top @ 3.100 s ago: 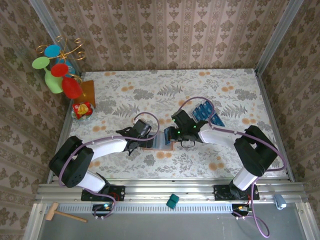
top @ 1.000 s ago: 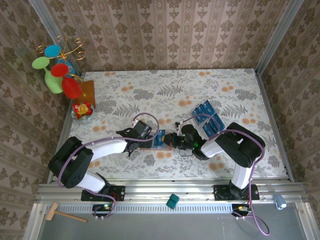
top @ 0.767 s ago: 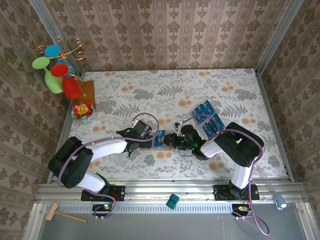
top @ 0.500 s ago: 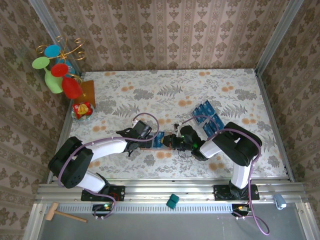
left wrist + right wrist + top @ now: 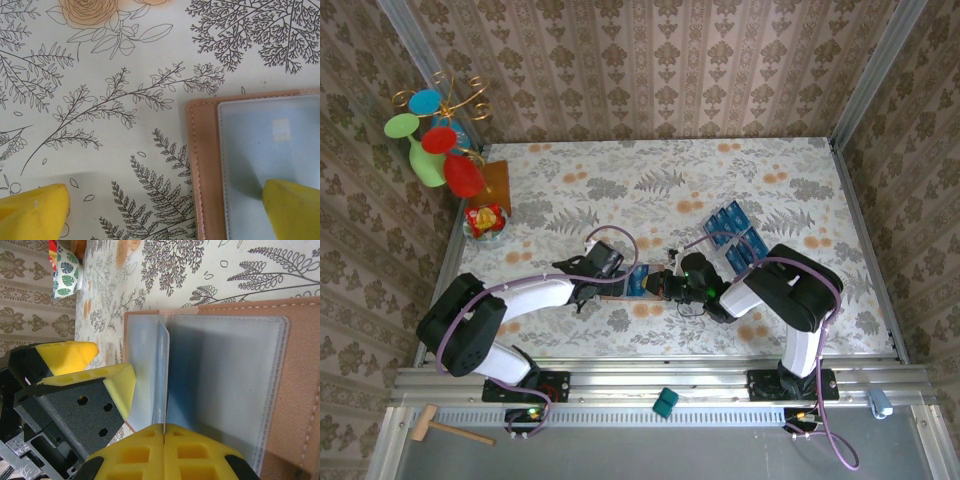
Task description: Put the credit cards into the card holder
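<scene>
As fingers [image 5: 75, 357] (yellow) crowd wallet [image 5: 225, 365]; bowl [image 5: 65, 270] apart.

Near the middle of the bench [image 5: 790, 180], both arms reach inward and meet over the card holder [image 5: 617, 295]. The left claw [image 5: 611, 280] sits at its left part. The right claw [image 5: 656, 283] meets a blue credit card [image 5: 639, 279] at its right side. More credit cards [image 5: 735, 232] lie just behind the right arm.
</scene>
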Available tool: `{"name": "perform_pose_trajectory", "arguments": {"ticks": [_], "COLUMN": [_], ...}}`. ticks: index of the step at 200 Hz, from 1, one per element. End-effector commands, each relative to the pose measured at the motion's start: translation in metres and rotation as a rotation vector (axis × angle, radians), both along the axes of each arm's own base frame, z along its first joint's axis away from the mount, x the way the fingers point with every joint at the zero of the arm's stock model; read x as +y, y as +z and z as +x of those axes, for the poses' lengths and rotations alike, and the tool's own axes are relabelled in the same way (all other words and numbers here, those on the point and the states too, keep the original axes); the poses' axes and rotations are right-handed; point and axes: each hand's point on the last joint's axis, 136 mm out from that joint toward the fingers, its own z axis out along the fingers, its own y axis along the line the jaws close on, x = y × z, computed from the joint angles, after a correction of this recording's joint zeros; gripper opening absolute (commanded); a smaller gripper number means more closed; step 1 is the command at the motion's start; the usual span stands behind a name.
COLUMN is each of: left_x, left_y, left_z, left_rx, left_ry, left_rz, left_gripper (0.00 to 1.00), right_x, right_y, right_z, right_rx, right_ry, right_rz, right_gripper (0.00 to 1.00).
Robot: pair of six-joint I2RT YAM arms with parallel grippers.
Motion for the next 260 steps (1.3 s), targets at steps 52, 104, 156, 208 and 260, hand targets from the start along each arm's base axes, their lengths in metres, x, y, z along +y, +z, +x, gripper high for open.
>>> {"name": "perform_pose_trajectory", "arguments": {"ticks": [52, 104, 156, 208, 260], "left_x": [0.017, 0.016, 0.017, 0.018, 0.017], "left_y": [-0.012, -0.011, -0.012, -0.012, -0.011], "left_z": [-0.015, -0.014, -0.015, -0.015, -0.015], "left_rx": [0.050, 0.048, 0.049, 0.050, 0.047], "left_ry": [0.013, 0.009, 0.011, 0.010, 0.009], "left_rz": [0.067, 0.066, 0.068, 0.070, 0.070], "left_gripper": [1.00, 1.00, 1.00, 1.00, 1.00], "right_x": [0.003, 0.005, 0.009, 0.000, 0.004], "right_y": [-0.017, -0.018, -0.021, -0.025, -0.030], "right_z": [-0.005, -0.004, -0.006, -0.012, -0.013], "right_rx": [0.052, 0.063, 0.080, 0.090, 0.118], "right_ry": [0.013, 0.020, 0.039, 0.020, 0.039], "right_rz": [-0.019, -0.016, -0.009, -0.025, -0.039], "right_gripper": [0.00, 0.00, 0.00, 0.00, 0.00]}}
